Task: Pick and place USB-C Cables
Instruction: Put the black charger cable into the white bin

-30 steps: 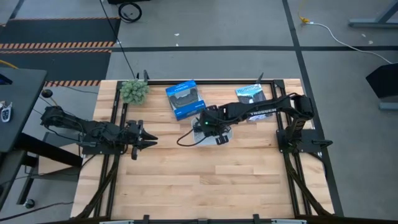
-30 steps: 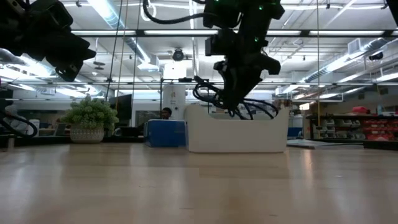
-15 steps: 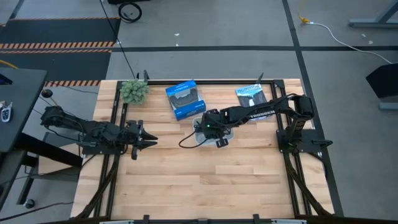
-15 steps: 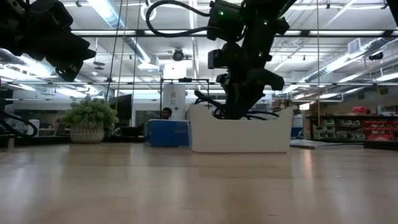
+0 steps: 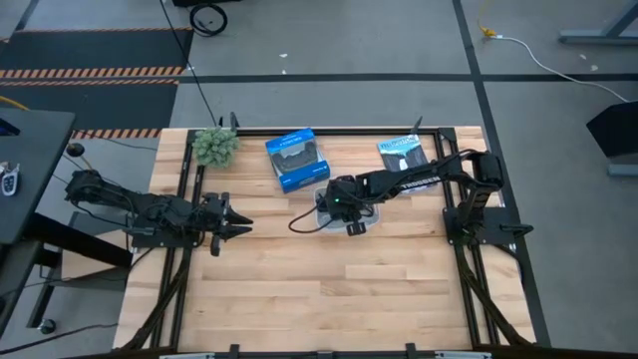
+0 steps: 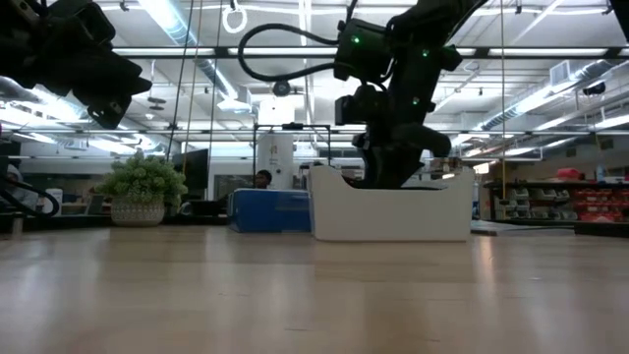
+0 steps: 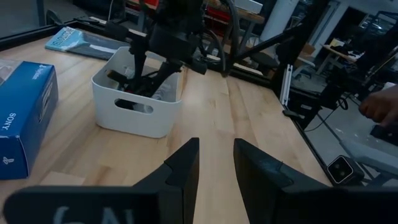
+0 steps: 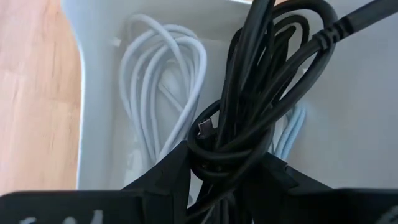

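The right claw [image 8: 214,171] is clenched on a bundled black USB-C cable [image 8: 261,93], the loops pinched between its two fingers [image 8: 165,177] and hanging straight into the white bin [image 8: 99,93]. In the low view that claw [image 6: 393,167] sits down inside the bin's [image 6: 393,211] walls, so I judge the cable is at the point of being let go but not yet released.

Under the held bundle, the right wrist view shows a coiled white cable [image 8: 165,93] lying on the bin floor and a light blue-grey cable [image 8: 289,134] against the far wall. That makes two cables placed and one in hand: three counted. A fourth cable does not show in any view; it may be hidden beneath the black loops, or not in the bin at all, and I cannot tell which. No loose cable lies on the wooden surface [image 5: 329,289] in the high view, so the task looks near its end, with the release and withdrawal left.

Outward from the bin [image 5: 344,207]: one blue box [image 5: 296,158], one light-blue and dark grey packet [image 5: 403,152] and one small potted plant [image 5: 214,146].

The left claw [image 5: 237,227] waits at the left edge, released, its fingers [image 7: 183,171] apart and holding nothing.
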